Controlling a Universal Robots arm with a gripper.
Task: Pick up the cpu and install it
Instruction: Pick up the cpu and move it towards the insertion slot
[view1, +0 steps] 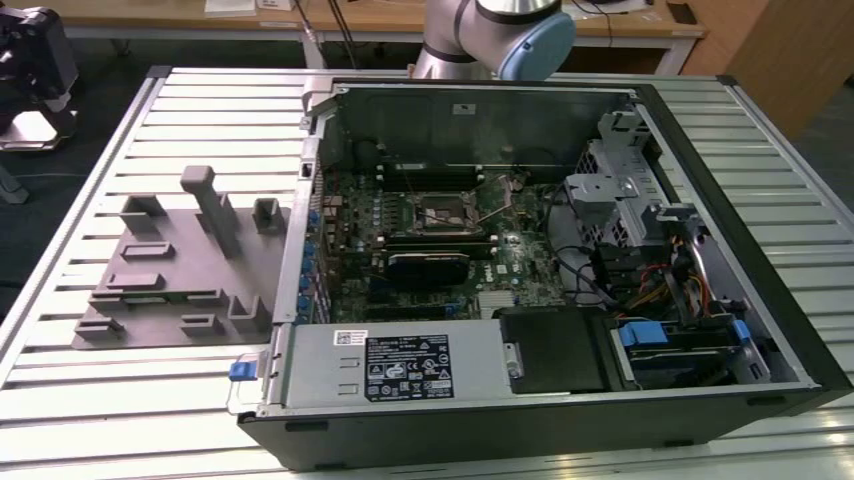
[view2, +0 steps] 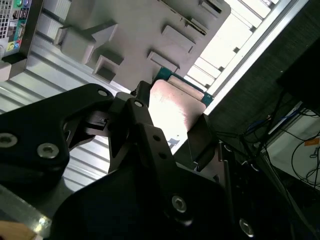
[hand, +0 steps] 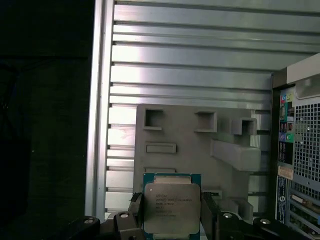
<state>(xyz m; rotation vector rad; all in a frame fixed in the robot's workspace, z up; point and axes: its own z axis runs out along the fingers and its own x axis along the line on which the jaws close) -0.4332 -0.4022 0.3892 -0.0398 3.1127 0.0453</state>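
The pick-up half looks done: the cpu (hand: 172, 200) sits between the jaws of the gripper (hand: 171, 214), which are clamped on two opposite edges of it, with its shiny metal top facing the camera in the first wrist view. It reads as lifted clear of the grey fixture plate (hand: 195, 145) and hanging above that plate's edge, since the pockets and blocks lie well behind it and nothing touches its underside in the second wrist view. The install half is not yet done. The chip is out over the slatted counter (hand: 190, 60) beside the open computer case (view1: 534, 425), well apart from the socket (view1: 447, 212) in the middle of the green motherboard (view1: 360, 250). Whether the socket's retaining frame is open I cannot tell. Between fixture and board stands the case's side wall (view1: 296, 250), on the exterior view's left. Inside, a dark card (view1: 427, 268) lies just beside the socket on its near side. The grey drive cage (view1: 607, 190) and a tangle of cables (view1: 641, 290) crowd the exterior view's right, and the power supply (view1: 400, 365) fills the near edge. I judge the room around the socket to be tight.
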